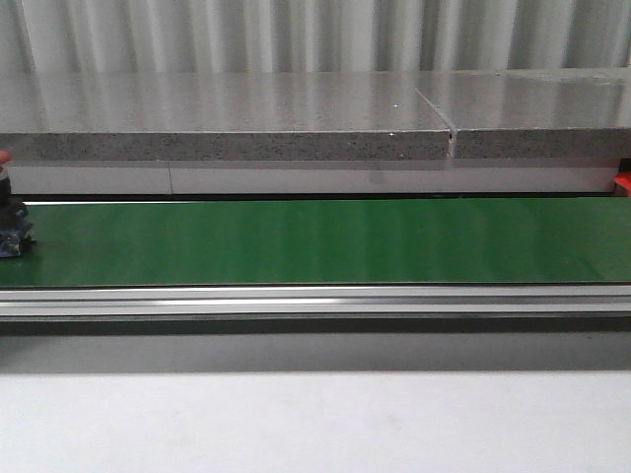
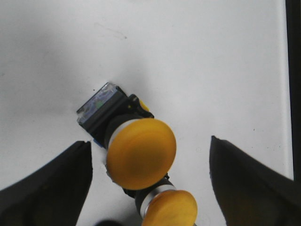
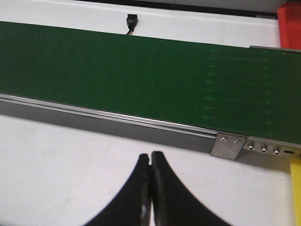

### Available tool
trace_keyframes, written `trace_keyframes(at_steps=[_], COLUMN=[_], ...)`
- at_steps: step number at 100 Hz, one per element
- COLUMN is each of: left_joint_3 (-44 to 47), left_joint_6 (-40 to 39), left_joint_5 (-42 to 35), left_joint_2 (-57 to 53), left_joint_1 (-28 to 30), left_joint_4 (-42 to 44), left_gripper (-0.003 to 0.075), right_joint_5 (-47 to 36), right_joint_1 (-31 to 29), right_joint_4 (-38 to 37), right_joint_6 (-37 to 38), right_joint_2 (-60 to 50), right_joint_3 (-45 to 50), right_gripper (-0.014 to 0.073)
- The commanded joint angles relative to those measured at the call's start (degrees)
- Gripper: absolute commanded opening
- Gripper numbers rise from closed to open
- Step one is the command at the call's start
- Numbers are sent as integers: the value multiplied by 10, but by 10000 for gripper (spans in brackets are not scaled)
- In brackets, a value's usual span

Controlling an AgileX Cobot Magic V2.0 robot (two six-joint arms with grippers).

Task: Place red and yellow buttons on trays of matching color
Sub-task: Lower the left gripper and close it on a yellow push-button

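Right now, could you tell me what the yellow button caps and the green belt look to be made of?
Large yellow mushroom button cap: smooth matte plastic, apparently; even colour, soft sheen. Smaller yellow cap: seemingly the same. Green conveyor belt: probably rubber or PVC; flat, faintly glossy with pale reflections.

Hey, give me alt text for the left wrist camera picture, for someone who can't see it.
Two yellow mushroom-head push buttons, a large one and a smaller one partly cut off at the frame's edge, lie on a white table between the open left claw and its dark fingers. The large button's black body ends in a clear-topped block.
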Motion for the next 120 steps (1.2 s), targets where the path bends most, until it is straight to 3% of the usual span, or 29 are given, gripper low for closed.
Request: trace_keyframes(at_steps=[1,34,78,120], left_joint_3=[-21,-21,-44,-122], left_joint_6=[-6,-6,-1,102], left_joint_5=[-3,-1,16,118], left_joint_2=[-20,-13,-13,-53], left_joint_1=[0,0,0,0], left_joint_4=[-16,-16,-10,49], left_gripper=[501,416,209,100], right_joint_5=[-35,-35,-35,-35], right_joint_1=[0,0,0,0], right_joint_4=[4,4,4,4], right_joint_6=[-7,-7,-7,-7], right_joint_2=[2,2,2,2], right_joint_3=[-14,-14,-14,-14], right_gripper=[-69,-69,-69,-69])
